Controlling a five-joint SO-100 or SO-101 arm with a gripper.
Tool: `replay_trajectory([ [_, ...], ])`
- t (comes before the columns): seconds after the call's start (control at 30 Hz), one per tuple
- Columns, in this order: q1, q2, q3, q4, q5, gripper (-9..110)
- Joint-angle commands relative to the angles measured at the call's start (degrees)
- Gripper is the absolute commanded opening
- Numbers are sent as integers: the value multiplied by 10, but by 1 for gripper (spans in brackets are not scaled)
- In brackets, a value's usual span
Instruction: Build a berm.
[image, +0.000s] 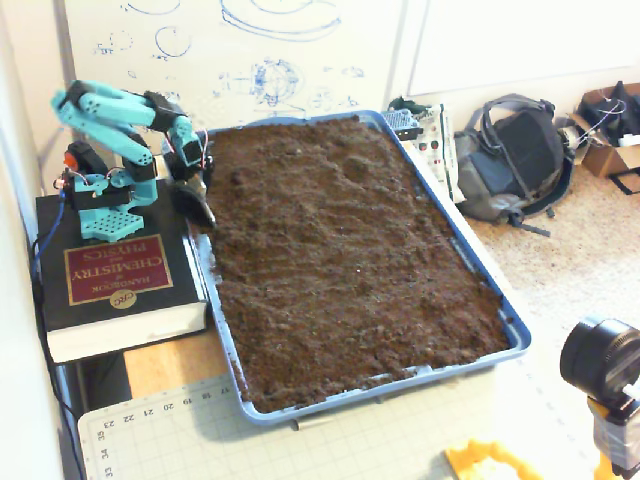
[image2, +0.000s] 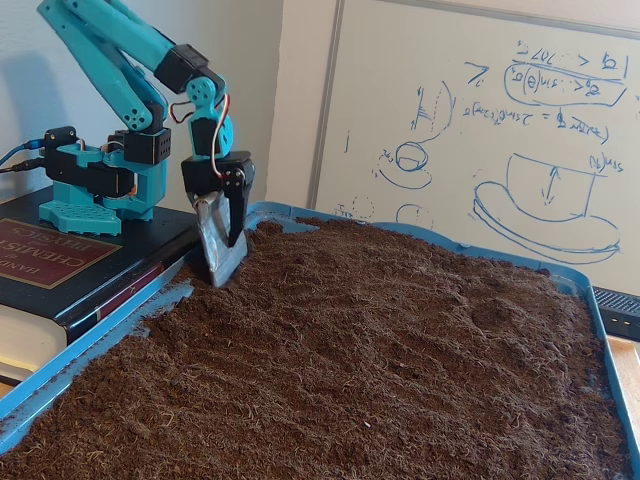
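A blue tray (image: 400, 382) (image2: 90, 343) is filled with dark brown soil (image: 340, 250) (image2: 380, 350). Its surface lies roughly level with only low bumps (image: 355, 168); no raised berm shows in either fixed view. My teal arm stands on a book beside the tray's left rim. The gripper (image: 193, 195) (image2: 224, 238) is shut on a flat grey metal blade (image2: 217, 245) that points downward. The blade's lower edge touches the soil just inside the rim, near the tray's far left corner in a fixed view (image: 200, 212).
The arm's base sits on a thick black and red book (image: 115, 275) (image2: 40, 255). A whiteboard (image2: 480, 130) stands behind the tray. A grey backpack (image: 515, 155) lies on the floor to the right, a camera lens (image: 600, 360) at lower right, a cutting mat (image: 160, 430) in front.
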Motion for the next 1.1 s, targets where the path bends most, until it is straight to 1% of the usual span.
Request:
replay_trajectory([
  [0.0, -4, -65, -54, -2, 4, 1],
  [0.13, -4, -140, -117, -2, 4, 1],
  [0.27, -4, -214, -217, -2, 4, 1],
  [0.43, -2, -277, -353, 4, 5, 1],
  [0.53, 1, -296, -408, 6, 5, 0],
  [0.87, 9, -320, -481, 7, 5, 0],
  [1.07, 34, -269, -492, 10, 5, 0],
])
